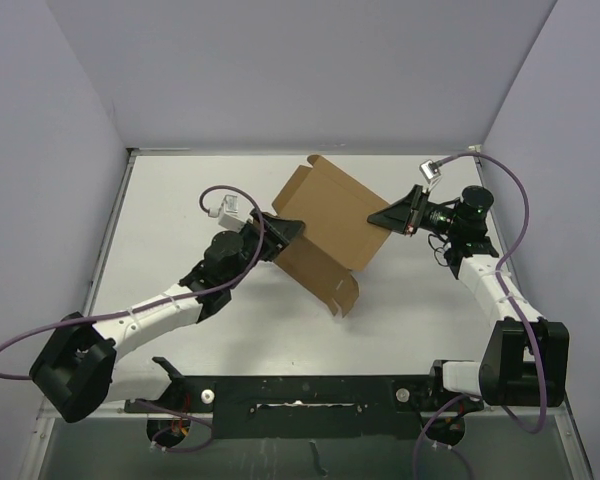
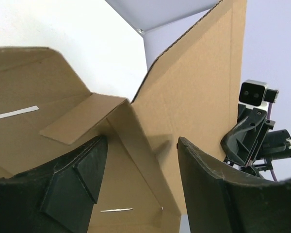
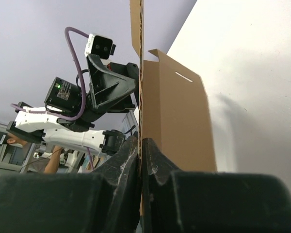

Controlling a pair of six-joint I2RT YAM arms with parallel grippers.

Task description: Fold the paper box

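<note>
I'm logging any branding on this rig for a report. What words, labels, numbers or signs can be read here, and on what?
No text can be read in any view.
The paper box: plain brown cardboard, no print; its pale strips are slits, not labels.
The dark module in the right wrist view: any marking is too small to read.
</note>
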